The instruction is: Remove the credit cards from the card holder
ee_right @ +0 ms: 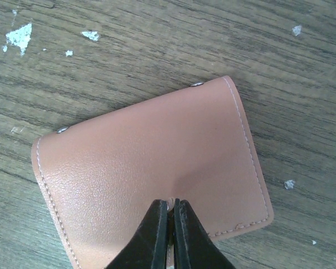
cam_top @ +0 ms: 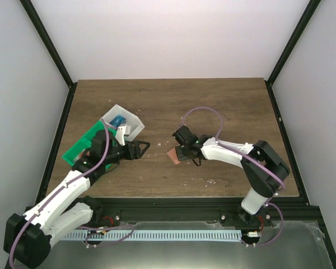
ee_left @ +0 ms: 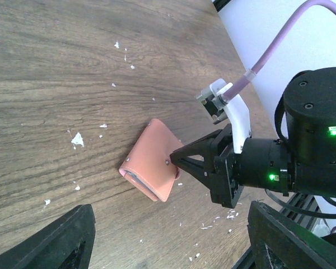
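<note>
The card holder [cam_top: 172,156] is folded shut and shows its salmon-orange outer side [ee_right: 151,151] on the wooden table, near the middle. My right gripper [ee_right: 171,208] is shut on the small tab at the holder's edge and also shows in the left wrist view [ee_left: 175,161]. A thin dark edge shows in the holder's open side [ee_left: 135,180]; no card is out of it. My left gripper [cam_top: 144,148] is open and empty, left of the holder, its fingers [ee_left: 61,241] wide apart.
A white tray [cam_top: 131,119] holding a small blue thing [cam_top: 119,120] stands beside a green tray [cam_top: 79,148] at the left, behind my left arm. White crumbs [ee_left: 77,139] dot the table. A black frame edges the table.
</note>
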You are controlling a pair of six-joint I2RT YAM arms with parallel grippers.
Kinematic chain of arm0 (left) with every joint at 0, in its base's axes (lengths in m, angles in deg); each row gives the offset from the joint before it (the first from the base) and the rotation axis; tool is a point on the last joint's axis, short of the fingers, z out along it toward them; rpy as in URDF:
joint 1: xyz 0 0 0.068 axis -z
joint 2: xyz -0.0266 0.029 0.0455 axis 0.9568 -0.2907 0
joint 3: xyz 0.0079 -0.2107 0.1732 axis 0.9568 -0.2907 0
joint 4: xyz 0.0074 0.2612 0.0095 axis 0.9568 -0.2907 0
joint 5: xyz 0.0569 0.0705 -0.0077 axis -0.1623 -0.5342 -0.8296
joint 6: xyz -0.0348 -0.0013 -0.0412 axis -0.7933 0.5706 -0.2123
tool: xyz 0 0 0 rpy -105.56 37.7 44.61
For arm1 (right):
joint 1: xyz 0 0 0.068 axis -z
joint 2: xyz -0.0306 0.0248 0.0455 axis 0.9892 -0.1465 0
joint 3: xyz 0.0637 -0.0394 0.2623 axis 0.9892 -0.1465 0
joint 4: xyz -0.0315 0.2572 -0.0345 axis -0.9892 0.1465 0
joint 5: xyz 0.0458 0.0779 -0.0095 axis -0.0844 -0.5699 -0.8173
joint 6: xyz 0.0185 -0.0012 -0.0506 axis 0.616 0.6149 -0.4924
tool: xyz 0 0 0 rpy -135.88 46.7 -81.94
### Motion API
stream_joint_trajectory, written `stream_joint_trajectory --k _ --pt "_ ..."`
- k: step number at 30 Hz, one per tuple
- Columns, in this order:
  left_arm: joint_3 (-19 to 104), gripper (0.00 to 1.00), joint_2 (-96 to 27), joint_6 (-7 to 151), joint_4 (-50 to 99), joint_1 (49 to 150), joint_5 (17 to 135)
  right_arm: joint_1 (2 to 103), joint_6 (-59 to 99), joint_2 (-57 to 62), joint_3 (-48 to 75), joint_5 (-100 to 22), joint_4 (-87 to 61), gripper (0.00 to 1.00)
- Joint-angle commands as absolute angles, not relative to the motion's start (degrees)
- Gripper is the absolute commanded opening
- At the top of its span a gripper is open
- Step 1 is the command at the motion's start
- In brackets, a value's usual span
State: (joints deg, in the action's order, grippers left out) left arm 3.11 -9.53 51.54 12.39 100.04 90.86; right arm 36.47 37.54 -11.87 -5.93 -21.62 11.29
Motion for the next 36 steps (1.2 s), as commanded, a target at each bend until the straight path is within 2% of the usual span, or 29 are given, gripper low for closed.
stream_joint_trajectory --k 1,16,26,36 --pt "2.4 0.76 -10.0 50.6 12.8 100.2 91.3 36.1 35.4 -9.4 -7.3 -20.8 8.9 0.01" --pt "0.6 0.67 -13.7 49.1 16.2 101.1 93.9 35.9 31.3 7.4 -13.0 -28.2 -5.5 0.01" --pt "-0.1 0.64 -16.3 48.5 17.9 102.3 94.7 36.0 36.1 5.8 -13.0 -23.4 -0.8 0.0" --pt "-0.1 0.57 -18.6 48.6 19.6 102.7 95.5 36.0 49.9 13.0 -20.3 -17.8 7.0 0.0"
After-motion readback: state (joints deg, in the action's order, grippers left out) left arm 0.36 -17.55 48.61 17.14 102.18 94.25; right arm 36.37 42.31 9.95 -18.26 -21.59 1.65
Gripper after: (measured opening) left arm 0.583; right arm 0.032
